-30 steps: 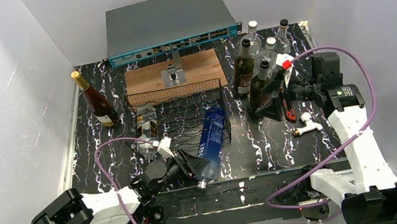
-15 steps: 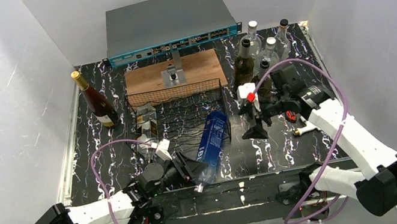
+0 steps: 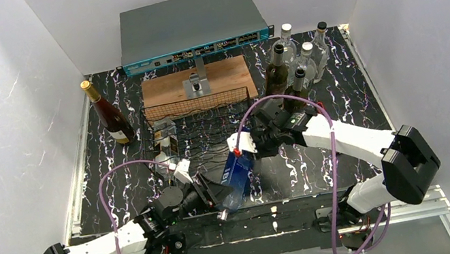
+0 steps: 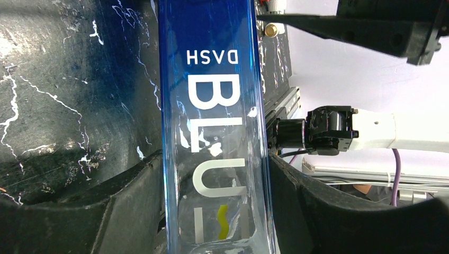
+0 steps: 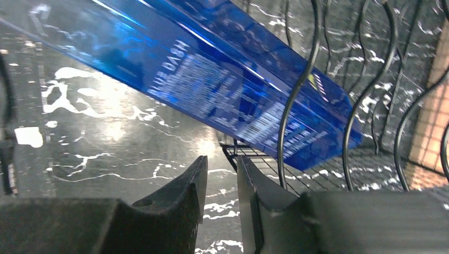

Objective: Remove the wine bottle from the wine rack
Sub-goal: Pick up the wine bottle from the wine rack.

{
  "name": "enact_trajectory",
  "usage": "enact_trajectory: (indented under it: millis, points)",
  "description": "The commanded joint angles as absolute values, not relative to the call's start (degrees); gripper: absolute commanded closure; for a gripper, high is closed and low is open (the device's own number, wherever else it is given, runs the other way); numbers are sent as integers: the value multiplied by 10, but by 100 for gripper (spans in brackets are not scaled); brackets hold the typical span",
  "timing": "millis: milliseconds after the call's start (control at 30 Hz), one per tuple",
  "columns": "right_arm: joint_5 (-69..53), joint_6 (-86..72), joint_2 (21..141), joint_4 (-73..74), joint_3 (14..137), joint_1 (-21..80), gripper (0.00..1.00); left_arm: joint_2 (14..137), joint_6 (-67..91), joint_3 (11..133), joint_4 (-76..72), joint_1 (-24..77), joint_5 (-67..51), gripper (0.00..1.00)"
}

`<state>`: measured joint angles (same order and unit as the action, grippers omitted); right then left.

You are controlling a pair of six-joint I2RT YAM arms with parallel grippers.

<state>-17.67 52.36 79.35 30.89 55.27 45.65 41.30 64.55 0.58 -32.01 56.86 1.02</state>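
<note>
A blue glass bottle (image 3: 237,166) marked "BLUE DASH" lies tilted, its base on the front right of the black wire wine rack (image 3: 202,127) and its neck toward the near edge. My left gripper (image 3: 214,194) is shut on its clear lower shoulder; in the left wrist view the bottle (image 4: 212,106) fills the space between the jaws of the left gripper (image 4: 214,169). My right gripper (image 3: 250,152) hovers at the rack's front right corner, beside the bottle's base. In the right wrist view the right gripper (image 5: 221,159) has a narrow empty gap, below the bottle (image 5: 227,79) and rack wires (image 5: 280,132).
A clear bottle (image 3: 166,143) lies in the rack's left side. A gold-capped wine bottle (image 3: 112,118) stands at the left. Several bottles (image 3: 289,71) stand at the back right. A wooden board (image 3: 196,83) and a grey network switch (image 3: 192,29) sit behind the rack.
My right arm has swung left from the standing bottles to the rack's front right corner. My left gripper, holding the blue bottle, has drawn it slightly toward the near edge.
</note>
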Motion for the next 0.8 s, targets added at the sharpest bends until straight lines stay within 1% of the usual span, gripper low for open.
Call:
enact_trajectory:
  millis: [0,133,200,400,500,600,767]
  points:
    - [-73,499,802,218,558,450,63,388,642,11,-352,570,8,100]
    - [-39,473,811,193,570,440,60,384,646,15,-342,570,3,100]
    - [-32,464,813,183,573,433,58,382,648,17,-335,570,1,100]
    - [-29,452,825,168,579,422,40,383,651,35,-312,570,-14,100]
    - [-78,462,823,200,590,421,36,380,659,42,-301,570,-24,100]
    - [-167,495,807,260,594,421,32,369,666,50,-278,570,-26,100]
    - [-269,537,762,321,585,422,20,327,680,62,-228,570,-11,100]
